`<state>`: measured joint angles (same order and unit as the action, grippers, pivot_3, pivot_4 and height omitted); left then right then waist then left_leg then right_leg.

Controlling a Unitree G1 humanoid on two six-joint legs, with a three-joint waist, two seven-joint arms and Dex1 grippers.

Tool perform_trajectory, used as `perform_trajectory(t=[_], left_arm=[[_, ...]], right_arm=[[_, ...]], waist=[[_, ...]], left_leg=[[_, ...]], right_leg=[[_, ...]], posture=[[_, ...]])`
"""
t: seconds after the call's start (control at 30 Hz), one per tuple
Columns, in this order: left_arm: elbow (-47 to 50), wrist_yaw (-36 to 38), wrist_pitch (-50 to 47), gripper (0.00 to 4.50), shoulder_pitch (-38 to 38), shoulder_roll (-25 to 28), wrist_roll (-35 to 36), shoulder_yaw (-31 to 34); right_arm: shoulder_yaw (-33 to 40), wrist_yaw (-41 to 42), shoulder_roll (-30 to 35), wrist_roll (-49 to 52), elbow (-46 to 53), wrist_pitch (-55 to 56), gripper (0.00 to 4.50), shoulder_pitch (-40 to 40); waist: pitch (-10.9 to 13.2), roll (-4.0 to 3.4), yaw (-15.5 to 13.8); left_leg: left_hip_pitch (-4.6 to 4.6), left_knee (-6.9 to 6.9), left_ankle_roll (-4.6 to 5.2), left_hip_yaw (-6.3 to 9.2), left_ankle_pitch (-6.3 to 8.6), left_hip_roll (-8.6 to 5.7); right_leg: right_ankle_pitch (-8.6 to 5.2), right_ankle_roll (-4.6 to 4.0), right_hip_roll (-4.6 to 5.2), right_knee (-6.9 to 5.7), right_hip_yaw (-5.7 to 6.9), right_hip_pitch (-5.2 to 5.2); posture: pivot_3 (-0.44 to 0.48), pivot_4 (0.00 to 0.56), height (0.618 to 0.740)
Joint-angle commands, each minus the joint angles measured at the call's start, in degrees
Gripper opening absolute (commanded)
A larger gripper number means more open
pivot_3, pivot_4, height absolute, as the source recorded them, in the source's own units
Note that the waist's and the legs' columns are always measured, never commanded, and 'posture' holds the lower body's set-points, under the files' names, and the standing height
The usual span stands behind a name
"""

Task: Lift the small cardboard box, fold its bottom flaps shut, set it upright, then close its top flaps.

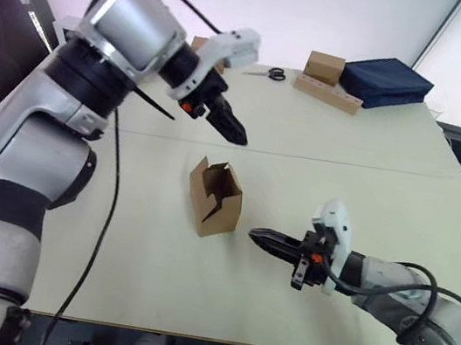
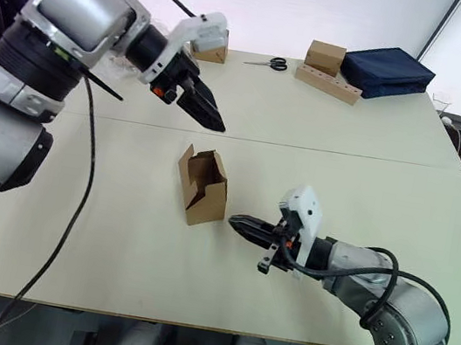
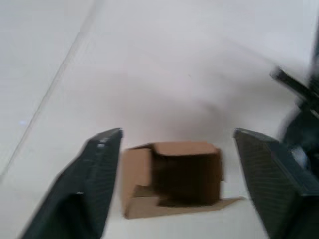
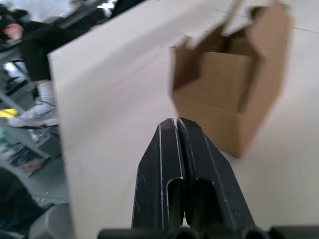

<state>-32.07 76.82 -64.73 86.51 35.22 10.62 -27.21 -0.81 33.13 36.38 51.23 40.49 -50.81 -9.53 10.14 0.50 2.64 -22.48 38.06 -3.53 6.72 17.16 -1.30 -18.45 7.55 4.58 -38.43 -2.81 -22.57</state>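
Table (image 1: 390, 173), small cardboard box (image 1: 214, 197) mid-surface, unheld

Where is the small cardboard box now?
The small cardboard box stands near the middle of the table, top flaps open, between the raised left gripper and the low right gripper, touching neither.

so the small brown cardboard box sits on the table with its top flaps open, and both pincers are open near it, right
Not quite. The small brown cardboard box does stand on the pale table with its top flaps open, but only the left pincer is open. The right pincer is shut, fingers pressed together, as the right wrist view shows.
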Motion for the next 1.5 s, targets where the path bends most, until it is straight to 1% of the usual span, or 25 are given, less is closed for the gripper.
perform_trajectory(t=[0.03,0.07,0.13,0.2,0.3,0.4,0.53,0.67,0.8,0.9,1.0,1.13,1.23,1.4,1.5], left_arm=[[-1.68,-7.07,8.94,1.83,-7.34,3.96,-1.70,7.17],[-1.47,-7.76,10.17,1.47,-8.51,4.24,-1.78,7.93],[-1.23,-11.26,19.00,0.81,-17.21,5.44,-1.43,12.25],[-1.32,-12.60,26.66,0.05,-24.17,5.98,-1.02,15.34],[-4.47,-12.70,34.98,0.02,-29.25,3.81,0.70,19.54],[-10.03,-12.84,39.52,0.02,-30.07,0.92,1.57,21.86],[-15.60,-12.43,44.09,0.02,-29.71,-2.79,0.90,22.97],[-20.37,-11.77,47.61,0.02,-29.06,-6.51,0.02,22.82],[-20.57,-9.23,48.16,0.02,-29.23,-8.48,-0.13,22.26],[-17.04,-6.22,46.99,0.02,-31.23,-8.89,-0.22,20.97],[-10.92,-3.52,44.01,0.02,-34.64,-7.80,0.02,19.95],[0.80,-1.83,37.04,0.02,-41.25,-4.64,1.42,19.42],[8.26,-2.40,32.48,0.02,-44.97,-3.05,2.68,20.06],[19.49,-4.60,24.85,0.02,-50.91,-0.18,6.07,21.99],[24.80,-5.96,22.17,0.02,-54.01,0.90,7.91,22.77]], right_arm=[[-5.97,-3.73,-2.20,-4.43,1.41,-0.18,0.00,-1.77],[-6.70,-4.19,-2.27,-5.23,1.33,-0.23,0.00,-1.96],[-9.77,-5.64,-2.83,-8.51,0.22,-0.03,0.00,-2.61],[-11.68,-6.56,-3.27,-10.50,-0.33,-0.24,0.00,-3.18],[-13.62,-7.46,-3.48,-13.03,-1.08,-0.89,0.00,-4.15],[-14.69,-7.45,-3.50,-15.04,-2.17,-0.77,0.00,-4.54],[-15.20,-7.61,-4.00,-17.37,-3.58,-0.68,0.00,-5.31],[-15.34,-7.46,-4.03,-19.97,-4.99,-0.37,0.00,-5.55],[-14.97,-7.11,-3.53,-21.93,-5.75,-0.24,0.00,-5.88],[-14.43,-6.88,-3.43,-23.28,-6.50,-0.09,0.00,-6.56],[-13.38,-6.59,-3.47,-24.24,-7.35,0.34,0.00,-7.11],[-12.51,-5.57,-3.62,-24.60,-7.54,0.81,0.00,-7.33],[-12.00,-4.80,-3.40,-24.53,-7.22,0.73,0.00,-7.17],[-11.17,-3.54,-0.27,-26.51,-7.34,0.98,0.00,-5.35],[-9.90,-2.55,1.55,-26.89,-7.01,1.45,0.00,-3.82]], waist=[[-0.02,-0.03,0.25],[-0.02,-0.03,0.18],[-0.01,-0.02,-0.02],[-0.02,-0.01,-0.14],[0.00,0.06,-0.51],[-0.04,0.16,-1.68],[-0.06,0.17,-1.82],[-0.06,0.18,-1.28],[-0.06,0.18,-0.24],[-0.06,0.18,0.14],[-0.07,0.16,0.66],[-0.07,0.15,1.43],[-0.07,0.15,1.36],[-0.07,0.15,0.78],[-0.07,0.15,0.72]], left_leg=[[0.04,-0.03,-0.04,0.00,-0.02,0.03],[0.04,-0.04,-0.10,0.00,-0.05,0.03],[-0.06,-0.01,-0.32,-0.01,-0.18,0.01],[-0.05,-0.01,-0.40,0.00,-0.22,0.00],[-0.11,0.02,-0.43,0.00,-0.24,-0.01],[-0.44,0.18,-0.57,0.03,-0.32,-0.07],[-0.49,0.22,-0.57,0.02,-0.32,-0.15],[-0.49,0.21,-0.57,0.01,-0.31,-0.15],[-0.49,0.21,-0.57,-0.01,-0.32,-0.15],[-0.49,0.20,-0.57,-0.01,-0.32,-0.13],[-0.46,0.16,-0.57,-0.03,-0.32,-0.11],[-0.45,0.13,-0.57,-0.02,-0.32,-0.10],[-0.44,0.13,-0.57,-0.02,-0.32,-0.09],[-0.44,0.17,-0.56,-0.02,-0.31,-0.13],[-0.44,0.17,-0.55,-0.03,-0.31,-0.12]], right_leg=[[0.00,0.00,-0.01,-0.04,-0.04,-0.06],[0.00,0.00,0.00,-0.10,-0.08,-0.13],[0.00,-0.01,0.02,-0.15,-0.07,-0.22],[0.00,-0.01,0.11,-0.15,-0.08,-0.23],[0.01,-0.02,0.13,-0.17,-0.07,-0.26],[0.02,-0.02,0.13,-0.18,0.09,-0.41],[0.02,-0.01,0.16,-0.24,0.09,-0.43],[0.02,-0.01,0.14,-0.41,0.09,-0.53],[0.02,-0.02,0.13,-0.57,0.09,-0.62],[0.02,-0.02,0.12,-0.58,0.09,-0.64],[0.01,-0.03,0.11,-0.61,0.09,-0.67],[0.01,-0.04,0.11,-0.62,0.08,-0.67],[0.01,-0.04,0.11,-0.63,0.08,-0.69],[0.01,-0.04,0.18,-0.64,0.07,-0.64],[0.01,-0.04,0.17,-0.63,0.06,-0.65]], posture=[[0.000,0.150,0.740],[0.000,0.150,0.740],[0.000,0.150,0.740],[0.000,0.150,0.740],[0.000,0.150,0.740],[0.000,0.150,0.740],[0.000,0.150,0.740],[0.000,0.150,0.740],[0.000,0.150,0.740],[0.000,0.150,0.740],[0.000,0.150,0.740],[0.000,0.150,0.740],[0.000,0.150,0.740],[0.000,0.150,0.740],[0.000,0.150,0.740]])
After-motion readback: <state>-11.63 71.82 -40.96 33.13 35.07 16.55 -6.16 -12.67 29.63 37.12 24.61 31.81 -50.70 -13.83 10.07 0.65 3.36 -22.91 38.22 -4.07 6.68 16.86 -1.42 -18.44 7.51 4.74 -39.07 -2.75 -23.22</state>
